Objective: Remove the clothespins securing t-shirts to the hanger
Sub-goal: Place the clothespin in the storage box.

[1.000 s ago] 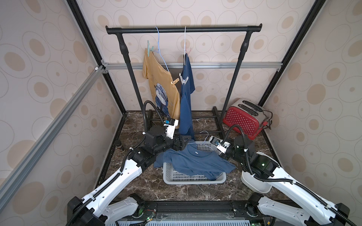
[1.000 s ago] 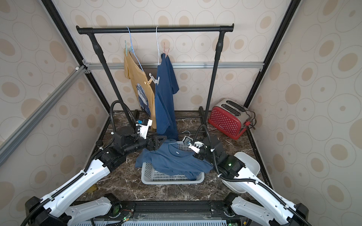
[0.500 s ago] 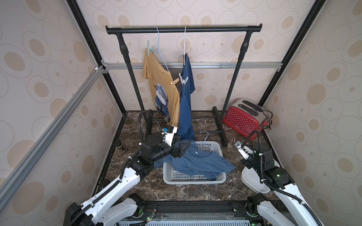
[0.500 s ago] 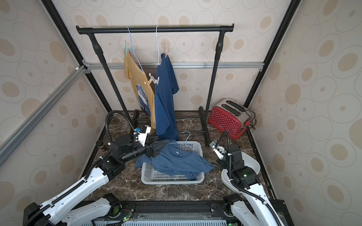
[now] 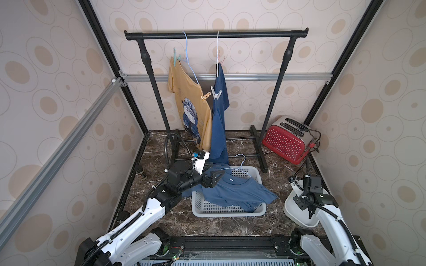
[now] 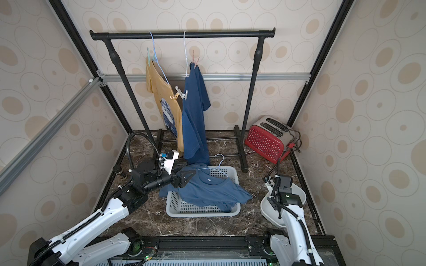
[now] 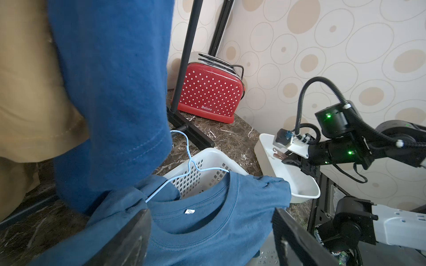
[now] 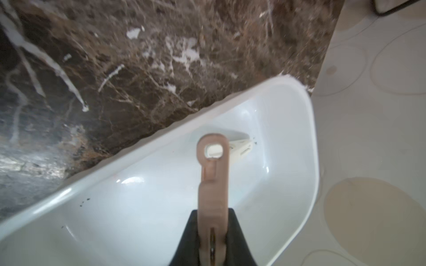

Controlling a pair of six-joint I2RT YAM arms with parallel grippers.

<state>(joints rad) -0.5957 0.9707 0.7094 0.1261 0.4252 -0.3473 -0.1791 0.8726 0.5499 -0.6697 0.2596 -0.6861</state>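
Swung away from the white slotted plastic basket (image 5: 228, 210), the right gripper (image 8: 213, 232) now hangs over a white plastic tub (image 8: 299, 142), clamped narrowly on a pinkish-tan plastic clothespin (image 8: 213, 184). A white clothespin (image 8: 241, 147) lies inside the tub. The left gripper (image 5: 215, 178), drawn back slightly, gapes wide and empty above the medium-blue t-shirt (image 5: 235, 193) draped over the basket. A mustard-yellow t-shirt (image 5: 184, 92) and a navy t-shirt (image 5: 220, 129) hang pinned on hangers from the black metal rail (image 5: 253, 34).
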